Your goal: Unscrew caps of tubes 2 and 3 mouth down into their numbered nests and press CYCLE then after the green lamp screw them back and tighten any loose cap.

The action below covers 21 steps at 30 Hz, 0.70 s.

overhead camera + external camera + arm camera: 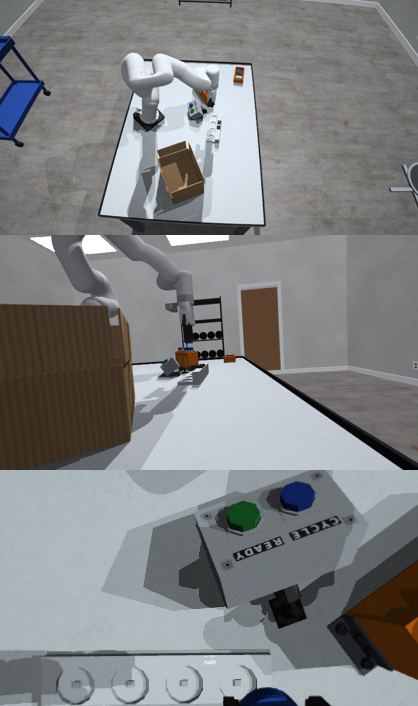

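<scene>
My gripper (210, 102) hangs above the table between the orange decapping station (203, 95) and the white cap tray (214, 127). It is shut on a blue cap (267, 697), which shows at the bottom edge of the wrist view between the dark fingertips. I cannot tell which tube the cap belongs to. The cap tray (150, 680) lies below with several round nests, all empty. The grey key housing (275, 540) carries the green READY key (243, 516) and the blue CYCLE key (297, 495), both unlit. A corner of the station (390, 620) shows at the right.
An open cardboard box (179, 172) stands near the table's front. An orange meter (239, 74) lies at the far right corner. The arm's base (148, 118) is at the left edge. A small black block (286, 607) sits by the key housing.
</scene>
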Each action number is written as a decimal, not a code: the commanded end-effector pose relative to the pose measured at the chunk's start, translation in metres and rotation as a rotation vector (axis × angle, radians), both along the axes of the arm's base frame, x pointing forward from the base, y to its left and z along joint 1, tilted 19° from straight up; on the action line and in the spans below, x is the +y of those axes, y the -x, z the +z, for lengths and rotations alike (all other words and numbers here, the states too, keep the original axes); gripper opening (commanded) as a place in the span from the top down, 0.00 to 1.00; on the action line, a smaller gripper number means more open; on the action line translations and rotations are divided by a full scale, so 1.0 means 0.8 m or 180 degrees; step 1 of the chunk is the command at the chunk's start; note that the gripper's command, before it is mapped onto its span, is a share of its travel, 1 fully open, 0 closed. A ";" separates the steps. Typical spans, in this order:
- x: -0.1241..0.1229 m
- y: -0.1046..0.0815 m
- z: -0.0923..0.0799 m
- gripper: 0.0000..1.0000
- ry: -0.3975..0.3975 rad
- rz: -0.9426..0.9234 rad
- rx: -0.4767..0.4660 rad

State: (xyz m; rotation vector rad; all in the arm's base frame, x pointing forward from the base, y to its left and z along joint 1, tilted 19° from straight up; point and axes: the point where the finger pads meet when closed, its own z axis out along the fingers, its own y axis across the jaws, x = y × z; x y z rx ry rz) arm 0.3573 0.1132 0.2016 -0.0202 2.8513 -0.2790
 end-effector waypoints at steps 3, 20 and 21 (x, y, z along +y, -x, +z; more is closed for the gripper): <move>-0.052 -0.024 0.020 1.00 -0.0011 0.0012 -0.0010; -0.072 -0.042 -0.024 1.00 -0.0011 0.0012 -0.0010; -0.073 -0.044 -0.030 1.00 -0.0011 0.0012 -0.0010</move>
